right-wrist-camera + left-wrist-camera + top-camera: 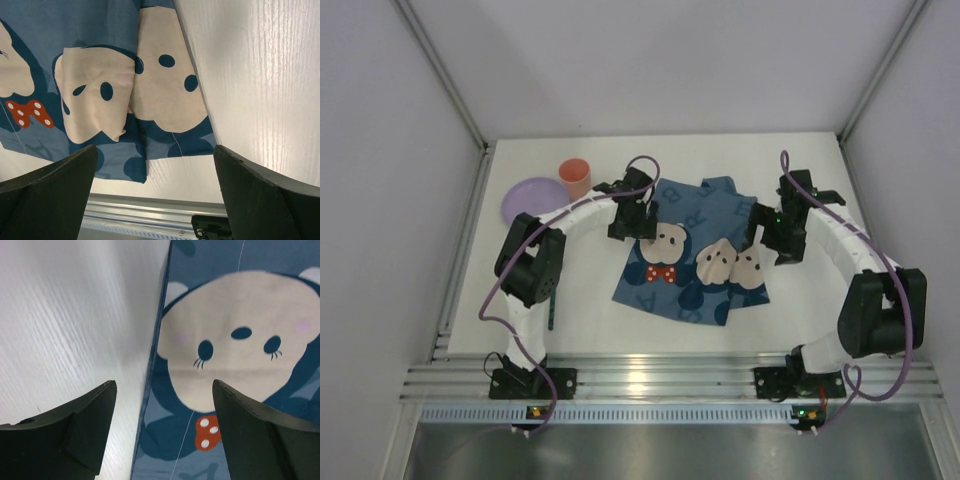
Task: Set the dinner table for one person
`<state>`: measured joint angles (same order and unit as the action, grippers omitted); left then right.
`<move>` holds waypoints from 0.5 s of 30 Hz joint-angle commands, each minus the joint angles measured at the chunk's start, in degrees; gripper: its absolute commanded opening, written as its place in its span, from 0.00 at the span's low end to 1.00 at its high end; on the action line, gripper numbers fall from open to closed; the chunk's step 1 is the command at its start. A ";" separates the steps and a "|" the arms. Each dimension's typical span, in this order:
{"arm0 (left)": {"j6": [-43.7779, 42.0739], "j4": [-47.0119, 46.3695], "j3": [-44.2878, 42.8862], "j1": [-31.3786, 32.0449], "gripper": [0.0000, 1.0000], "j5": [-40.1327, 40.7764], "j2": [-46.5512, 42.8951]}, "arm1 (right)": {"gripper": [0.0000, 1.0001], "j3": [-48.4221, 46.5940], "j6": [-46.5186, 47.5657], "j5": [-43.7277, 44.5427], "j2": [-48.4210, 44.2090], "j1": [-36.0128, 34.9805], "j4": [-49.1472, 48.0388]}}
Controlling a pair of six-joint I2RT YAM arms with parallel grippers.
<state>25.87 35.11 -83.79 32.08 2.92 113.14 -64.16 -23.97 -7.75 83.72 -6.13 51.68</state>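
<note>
White bench (720, 155) in a pale-walled cell, carries everything. Blue bear placemat (685, 270) sits mid-bench, a bit skewed, w/ a fold on its right side. Both arms are at the mat: left fingers (632, 228) spread wide, empty, straddling its left edge; right fingers (775, 245) fully apart, empty too, above the middle of the right edge. Purple plate (531, 200) + orange cup (575, 178) are far left, off the mat. Thin dark item (551, 310) by left arm, prob a utensil, can't tell. Step imo: laying/flattening the mat. Next: smooth the fold, then fetch the plate, which needs a shallow rim grip.
</note>
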 commanded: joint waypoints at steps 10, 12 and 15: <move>-3.01 1.19 -2.78 -1.14 0.75 -0.28 6.39 | 0.97 1.94 2.25 -4.29 11.45 2.70 -10.37; -3.28 1.18 -3.22 -1.23 0.71 -0.89 6.91 | 0.96 0.54 2.69 -4.73 14.53 3.14 -11.33; -3.89 1.19 -3.84 -1.31 0.57 -1.68 7.53 | 0.94 -1.75 2.96 -4.91 18.22 3.41 -12.13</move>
<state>23.05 36.07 -87.07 31.11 3.64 118.43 -62.50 -22.39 -11.88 100.05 -3.79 43.83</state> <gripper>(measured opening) 0.607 0.945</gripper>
